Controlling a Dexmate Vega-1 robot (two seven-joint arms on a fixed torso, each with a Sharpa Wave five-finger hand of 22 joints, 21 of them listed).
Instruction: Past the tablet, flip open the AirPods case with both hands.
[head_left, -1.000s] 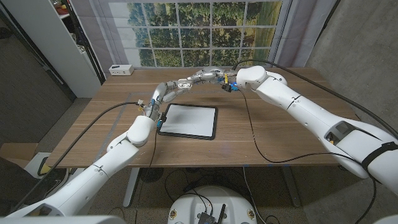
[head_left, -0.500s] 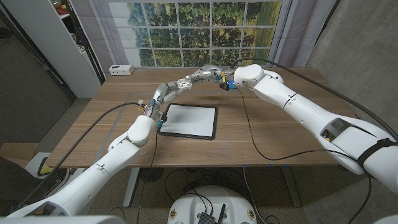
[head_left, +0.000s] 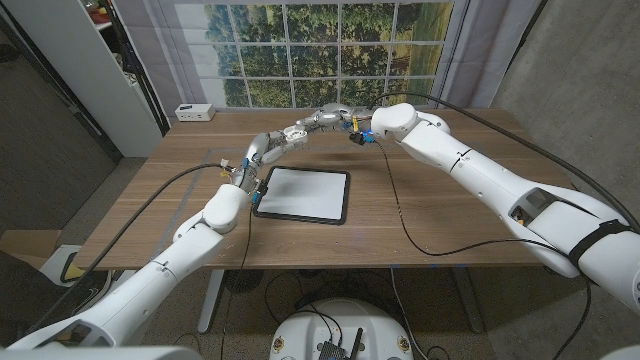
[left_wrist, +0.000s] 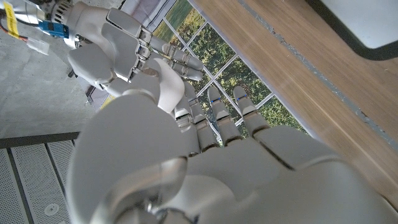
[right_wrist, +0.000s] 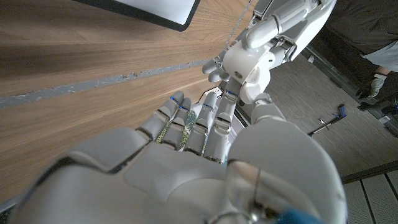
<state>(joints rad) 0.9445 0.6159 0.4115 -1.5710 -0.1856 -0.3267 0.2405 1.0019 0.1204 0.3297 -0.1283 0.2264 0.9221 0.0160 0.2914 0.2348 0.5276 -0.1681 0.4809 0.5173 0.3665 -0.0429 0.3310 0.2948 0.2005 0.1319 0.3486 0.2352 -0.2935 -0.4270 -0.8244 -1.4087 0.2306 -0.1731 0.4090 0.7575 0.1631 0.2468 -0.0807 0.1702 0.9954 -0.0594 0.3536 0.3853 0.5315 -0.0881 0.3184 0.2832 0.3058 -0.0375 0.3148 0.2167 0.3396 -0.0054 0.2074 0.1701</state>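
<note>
The AirPods case sits somewhere between the two hands beyond the tablet (head_left: 303, 194), at the far side of the tabletop (head_left: 450, 215), but it is too small and hidden to pick out, so its long axis and facing cannot be told. In the head view the left hand (head_left: 332, 116) meets the right hand (head_left: 358, 130) there. The left wrist view shows the left hand's fingers (left_wrist: 219, 115) stretched out, loosely together; the right wrist view shows the right hand's fingers (right_wrist: 200, 127) reaching likewise. What either holds cannot be told.
</note>
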